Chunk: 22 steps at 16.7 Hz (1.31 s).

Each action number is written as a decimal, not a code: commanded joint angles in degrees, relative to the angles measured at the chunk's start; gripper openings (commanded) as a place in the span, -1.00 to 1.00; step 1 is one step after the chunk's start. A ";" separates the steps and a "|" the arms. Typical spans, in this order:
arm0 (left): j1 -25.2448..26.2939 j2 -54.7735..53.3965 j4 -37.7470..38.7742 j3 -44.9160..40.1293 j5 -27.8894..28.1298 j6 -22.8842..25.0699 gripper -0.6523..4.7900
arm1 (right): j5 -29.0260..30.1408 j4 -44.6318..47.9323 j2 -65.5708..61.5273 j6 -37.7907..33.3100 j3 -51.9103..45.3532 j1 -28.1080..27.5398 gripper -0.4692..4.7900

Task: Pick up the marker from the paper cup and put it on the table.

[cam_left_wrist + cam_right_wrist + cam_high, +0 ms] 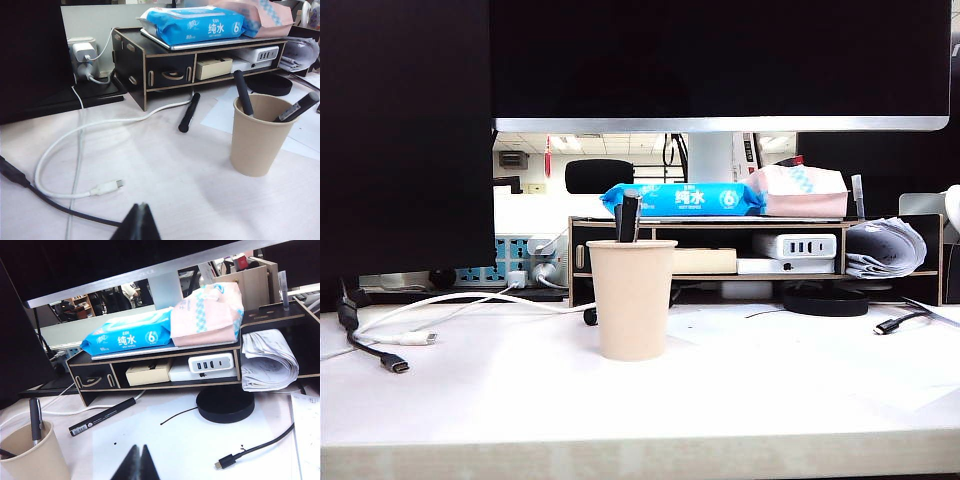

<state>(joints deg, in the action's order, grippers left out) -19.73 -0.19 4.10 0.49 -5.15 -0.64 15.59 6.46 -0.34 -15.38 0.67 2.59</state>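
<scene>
Nearest the cameras, both grippers sit low and pulled back from the work. The left gripper [141,222] shows only as a dark wedge with its jaws pressed together, holding nothing; the right gripper [138,463] looks the same, jaws together and empty.

Beyond them stands the paper cup [632,298], upright near the front of the table [640,425]. Two pens remain in it, leaning against opposite sides of the rim.

Behind the cup, between it and the dark shelf stand [757,262], the marker [102,416] lies flat on the table, slim and black with white print on its barrel, its far end close to the stand's foot and beside the white cable [75,150]. It is well clear of the cup and of both grippers.

Judging from how things lie, the placing step looks complete: the marker is out of the cup and resting on the table, with neither arm touching it. The next move calls for little beyond keeping both arms parked clear of the cup so that nothing is knocked over.
</scene>
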 commanded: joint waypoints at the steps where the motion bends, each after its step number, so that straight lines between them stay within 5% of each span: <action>1: 0.04 0.00 -0.28 0.04 -0.09 0.44 -0.78 | -0.22 0.61 0.11 0.02 -0.28 0.04 -0.84; 12: 0.04 0.00 -0.28 0.04 -0.09 0.44 -0.78 | -0.24 0.61 0.15 0.02 -0.33 0.11 -0.84; 16: 0.04 0.00 -0.28 0.04 -0.09 0.44 -0.78 | -0.72 -4.59 0.15 9.75 -0.33 0.11 -0.84; 19: 0.04 0.00 -0.28 0.04 -0.09 0.44 -0.78 | -14.53 -11.50 0.15 12.74 -0.33 0.11 -0.84; 22: 0.04 0.00 -0.28 0.04 -0.09 0.44 -0.78 | -19.65 -12.81 0.15 12.37 -0.33 0.11 -0.84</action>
<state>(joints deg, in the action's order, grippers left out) -19.73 -0.19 4.10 0.49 -5.15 -0.64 -2.76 -7.09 -0.21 -2.90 0.64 2.70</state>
